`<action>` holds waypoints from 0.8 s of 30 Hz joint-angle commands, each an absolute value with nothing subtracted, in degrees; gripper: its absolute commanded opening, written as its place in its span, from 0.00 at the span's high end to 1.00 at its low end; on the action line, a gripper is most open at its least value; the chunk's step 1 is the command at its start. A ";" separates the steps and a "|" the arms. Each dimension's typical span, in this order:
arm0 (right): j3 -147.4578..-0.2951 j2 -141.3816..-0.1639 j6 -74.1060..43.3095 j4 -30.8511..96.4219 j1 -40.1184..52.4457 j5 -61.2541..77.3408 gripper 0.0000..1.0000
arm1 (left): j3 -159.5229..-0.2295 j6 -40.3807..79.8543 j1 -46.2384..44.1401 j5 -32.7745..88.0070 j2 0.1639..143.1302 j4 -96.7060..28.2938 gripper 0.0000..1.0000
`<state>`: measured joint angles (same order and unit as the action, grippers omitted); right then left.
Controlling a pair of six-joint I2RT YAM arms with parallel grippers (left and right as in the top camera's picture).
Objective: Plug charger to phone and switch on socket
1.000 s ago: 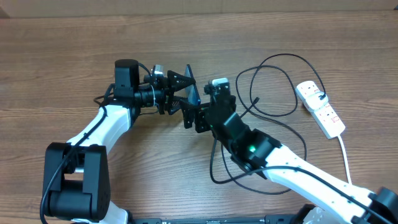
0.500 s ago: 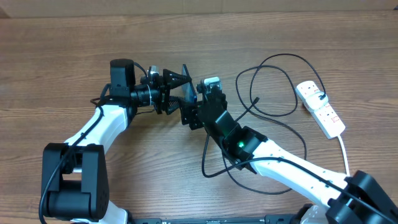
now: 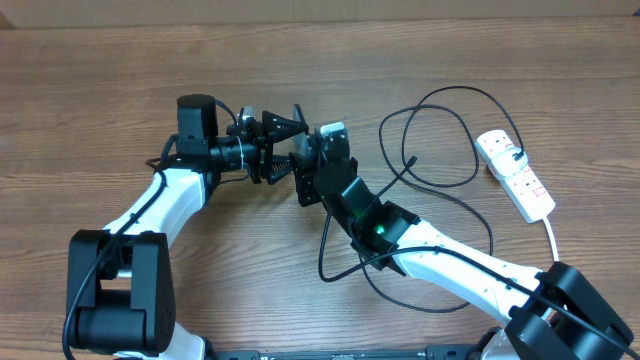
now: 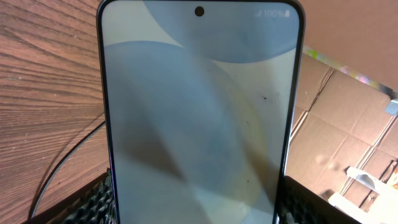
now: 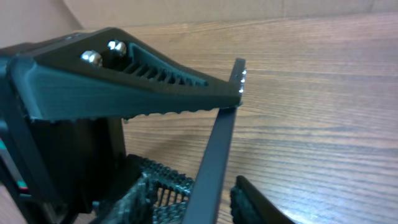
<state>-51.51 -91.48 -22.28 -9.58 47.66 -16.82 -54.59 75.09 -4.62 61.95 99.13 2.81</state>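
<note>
A wooden worktop seen from above. Nearest, the black charger curls out from under the right arm. Beyond it, mid-worktop, the left gripper pinches the phone by its long sides and holds it raised, with the pale blue screen facing the wrist camera. The right gripper meets it from the opposite side. Its fingers are spread with the phone's thin, tilted edge between them, and it is unclear whether they touch it. To the right, the charger's connector tip lies loose on the wood, well apart from the phone. At the far right lies the white socket, with red switches and its cord trailing.
</note>
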 commanded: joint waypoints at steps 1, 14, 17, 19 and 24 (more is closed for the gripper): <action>-51.44 -91.55 -22.04 -9.80 47.62 -15.35 0.63 | -56.03 75.92 -4.43 64.18 99.33 3.29 0.43; -51.44 -91.55 -22.04 -8.47 47.62 -15.35 0.84 | -56.03 75.83 -4.51 64.03 99.33 3.29 0.43; -51.44 -91.53 -22.04 -8.45 47.62 -15.35 0.88 | -56.03 75.61 -4.51 64.01 99.33 3.29 0.43; -51.44 -91.53 -22.09 -8.19 47.62 -15.31 0.91 | -56.03 75.61 -4.51 64.14 99.33 3.29 0.43; -51.44 -91.53 -22.50 -8.78 47.62 -12.80 0.94 | -56.03 75.37 -4.51 64.10 99.33 3.29 0.40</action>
<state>-51.42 -91.50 -23.14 -7.53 46.98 -17.02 -54.59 75.07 -4.34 61.93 99.13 2.85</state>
